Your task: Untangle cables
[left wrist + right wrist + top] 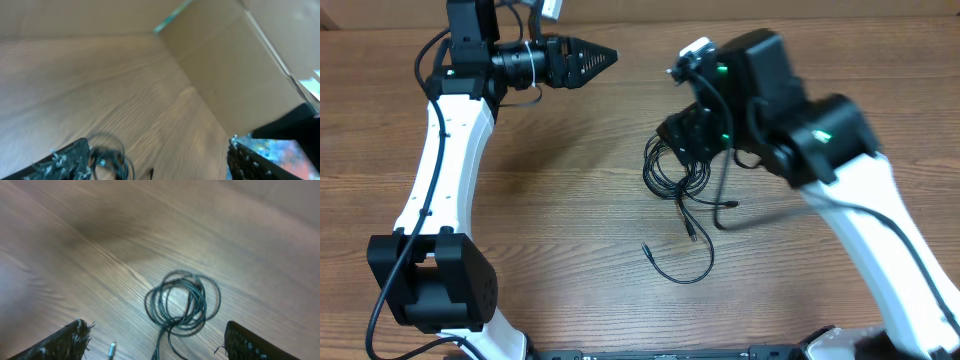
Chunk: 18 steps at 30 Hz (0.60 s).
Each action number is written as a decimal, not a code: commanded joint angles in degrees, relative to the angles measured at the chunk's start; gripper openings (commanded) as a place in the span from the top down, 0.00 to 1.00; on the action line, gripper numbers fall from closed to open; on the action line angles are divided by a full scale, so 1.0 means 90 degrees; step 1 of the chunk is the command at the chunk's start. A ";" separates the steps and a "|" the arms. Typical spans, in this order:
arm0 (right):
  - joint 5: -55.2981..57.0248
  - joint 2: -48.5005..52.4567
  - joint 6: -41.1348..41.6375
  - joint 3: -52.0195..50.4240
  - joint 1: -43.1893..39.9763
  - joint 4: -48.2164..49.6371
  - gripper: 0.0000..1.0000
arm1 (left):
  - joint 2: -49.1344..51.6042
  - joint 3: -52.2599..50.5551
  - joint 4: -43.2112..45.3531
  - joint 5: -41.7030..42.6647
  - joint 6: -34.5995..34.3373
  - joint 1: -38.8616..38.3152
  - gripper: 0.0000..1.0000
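Note:
The cables (676,172) are thin black cords looped in a small tangle at the table's middle. Loose tails run toward the front, one ending in a silver-tipped plug (692,232). My right gripper (688,138) hangs high above the tangle's far side, open and empty. In the right wrist view the coil (182,302) lies between and below its spread fingers (155,327), and a silver plug (112,350) lies at the lower left. My left gripper (603,57) is just left of centre toward the far side, beyond the cables. It is open and empty (157,145), with the blurred cables (111,161) by its left finger.
The wooden table (560,220) carries only the cables. A brown cardboard wall (240,75) stands along the table's far edge, close behind the left gripper. The white arm links (445,170) and their black bases (430,280) occupy the left and right sides.

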 commanded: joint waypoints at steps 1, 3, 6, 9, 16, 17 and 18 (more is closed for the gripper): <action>0.0452 0.0619 0.0758 -0.0471 -0.0007 0.0454 0.15 | -0.0563 0.0097 -0.0573 -0.1552 0.0189 -0.0085 0.10; 0.0440 0.0971 0.1292 -0.0595 -0.0036 0.0818 0.15 | -0.0867 0.0097 -0.0935 -0.2467 0.0180 -0.0168 0.07; 0.0449 0.1664 0.2181 -0.0602 -0.0051 0.1314 0.14 | -0.1491 0.0097 -0.1593 -0.4296 -0.0316 -0.0245 0.00; 0.0491 0.2140 0.2754 -0.0602 -0.0117 0.1581 0.13 | -0.1851 0.0097 -0.2069 -0.5345 -0.0704 -0.0245 0.00; 0.1319 0.2475 0.4048 -0.0590 -0.0928 0.1676 0.04 | -0.1894 0.0068 -0.3060 -0.5972 -0.0988 -0.0352 0.01; 0.1263 0.2453 0.4085 -0.0580 -0.1134 0.1659 0.03 | -0.1841 0.0044 -0.3099 -0.5969 -0.0988 -0.0423 0.01; 0.1168 0.2424 0.4082 -0.0578 -0.1360 0.1620 0.03 | -0.1773 0.0015 -0.3106 -0.5969 -0.0988 -0.0520 0.01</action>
